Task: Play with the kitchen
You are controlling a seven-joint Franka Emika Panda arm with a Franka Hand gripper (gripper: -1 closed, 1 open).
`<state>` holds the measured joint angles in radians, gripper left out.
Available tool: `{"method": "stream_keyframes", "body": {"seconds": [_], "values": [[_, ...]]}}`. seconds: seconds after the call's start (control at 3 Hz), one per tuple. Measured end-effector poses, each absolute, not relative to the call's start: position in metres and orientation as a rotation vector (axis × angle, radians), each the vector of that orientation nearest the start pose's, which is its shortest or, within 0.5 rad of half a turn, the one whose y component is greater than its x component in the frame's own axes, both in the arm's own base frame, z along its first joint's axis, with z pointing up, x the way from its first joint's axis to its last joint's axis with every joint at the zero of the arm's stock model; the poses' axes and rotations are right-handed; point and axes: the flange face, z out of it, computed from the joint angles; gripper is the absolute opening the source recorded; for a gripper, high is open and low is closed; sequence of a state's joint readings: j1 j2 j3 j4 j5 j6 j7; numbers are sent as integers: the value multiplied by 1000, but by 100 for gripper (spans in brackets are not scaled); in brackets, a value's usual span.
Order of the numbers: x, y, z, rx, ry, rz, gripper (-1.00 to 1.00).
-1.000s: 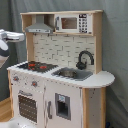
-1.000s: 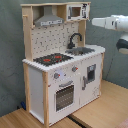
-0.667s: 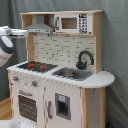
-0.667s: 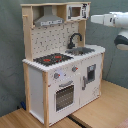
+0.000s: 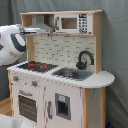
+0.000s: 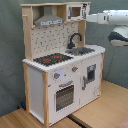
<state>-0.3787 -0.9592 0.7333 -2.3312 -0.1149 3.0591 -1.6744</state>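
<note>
The arm (image 6: 112, 19) has been brought in to the kitchen (image 6: 62, 65), reaching the upper shelf at the second exterior view's right. Finger state can't be told. Contact w/ the top unit judged imminent.

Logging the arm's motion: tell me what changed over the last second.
The arm swung in toward the kitchen's top shelf, reaching its upper corner in the second exterior view and filling more of the first exterior view's left. Nothing was gripped or released. The kitchen itself stayed put.
</note>
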Motion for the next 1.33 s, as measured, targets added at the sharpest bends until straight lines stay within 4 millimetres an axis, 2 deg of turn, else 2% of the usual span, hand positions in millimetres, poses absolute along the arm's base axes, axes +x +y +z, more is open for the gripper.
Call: {"method": "stream_keyframes", "body": {"seconds": [0.67, 1.33], "values": [[354, 258, 690, 583, 1575, 584, 100], [401, 248, 687, 611, 1573, 550, 100]]}}
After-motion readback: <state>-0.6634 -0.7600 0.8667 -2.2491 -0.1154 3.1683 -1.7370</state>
